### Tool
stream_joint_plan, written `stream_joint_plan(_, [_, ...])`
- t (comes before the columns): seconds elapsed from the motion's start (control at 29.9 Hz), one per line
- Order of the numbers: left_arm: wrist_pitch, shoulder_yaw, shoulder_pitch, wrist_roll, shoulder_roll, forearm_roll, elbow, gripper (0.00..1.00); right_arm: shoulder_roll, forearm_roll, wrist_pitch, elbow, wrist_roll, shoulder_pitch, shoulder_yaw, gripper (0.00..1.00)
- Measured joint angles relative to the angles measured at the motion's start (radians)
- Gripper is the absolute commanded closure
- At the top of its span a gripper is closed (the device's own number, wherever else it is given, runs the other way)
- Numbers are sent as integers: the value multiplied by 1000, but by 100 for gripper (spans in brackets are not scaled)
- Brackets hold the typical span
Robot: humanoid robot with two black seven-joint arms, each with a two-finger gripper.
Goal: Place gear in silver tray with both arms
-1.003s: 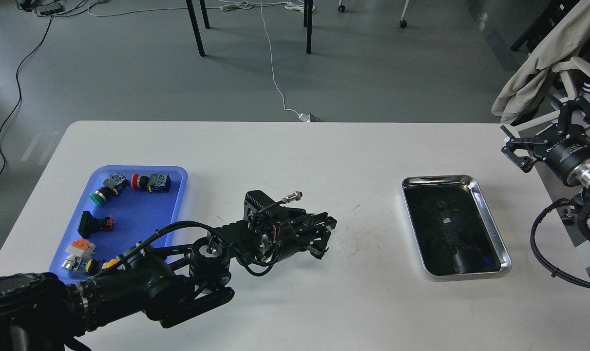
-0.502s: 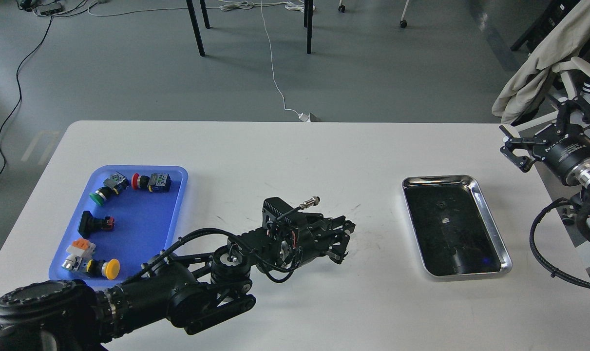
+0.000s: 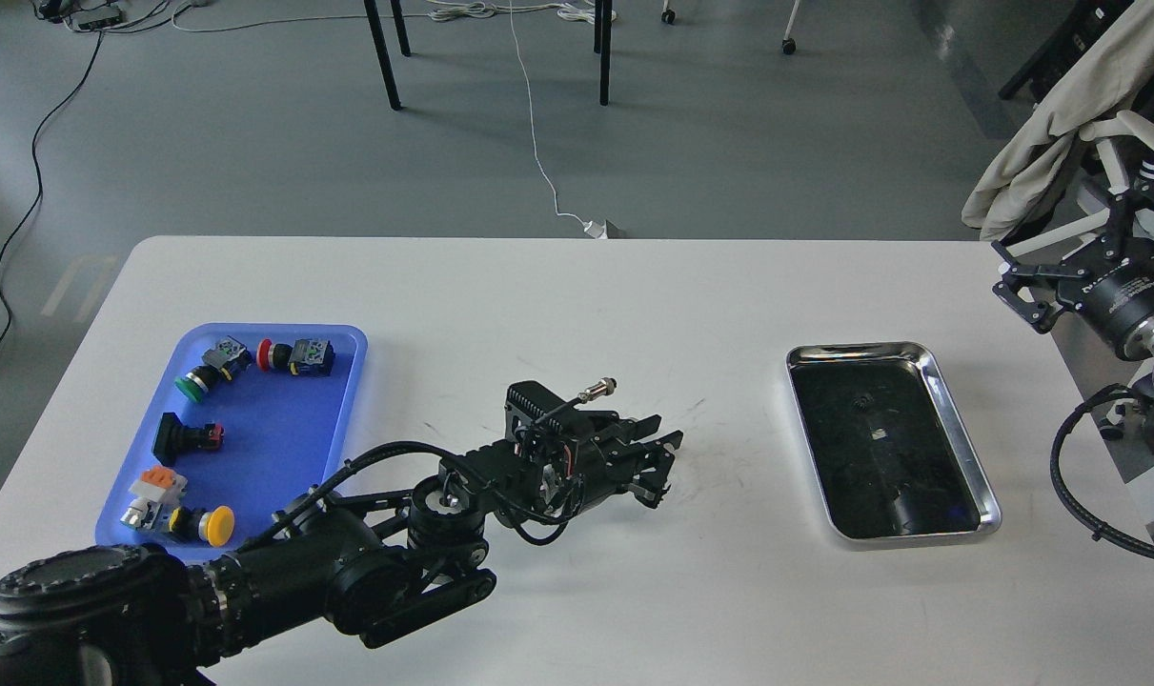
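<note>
Two trays sit on the white table (image 3: pixel 557 305). The silver tray (image 3: pixel 958 419), at about 3 o'clock on the tabletop, shows only dark reflections in its mirror-like bottom. The blue tray (image 3: pixel 281 419), at 9 o'clock, holds five push-button parts: a green one (image 3: pixel 195 383), a red one (image 3: pixel 273 355), a black one (image 3: pixel 184 437), an orange-topped one (image 3: pixel 157 484) and a yellow one (image 3: pixel 216 525). The left gripper (image 3: pixel 655 469) hovers low over the table centre, fingers wide open; whether it holds anything I cannot tell. The right gripper (image 3: pixel 1062 255) sits beyond the table's right edge at 2 o'clock, fingers spread wide, holding nothing.
</note>
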Motion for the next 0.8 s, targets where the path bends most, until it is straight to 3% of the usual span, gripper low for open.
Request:
stream_joint_plan(0.2, [49,-30,-31,-2,0,-41,-12,2,-18,-9,0,42,0,4,0,2])
stream_joint_plan(0.54, [78,-296,-123,5,1,-252,-14,2,-55,-165,0,223,-1,67,1,2])
stream_joint_plan(0.8, [95,-398,-133,8,240,-671,-37,2,-65,-563,0,375,-37,211,-33,2])
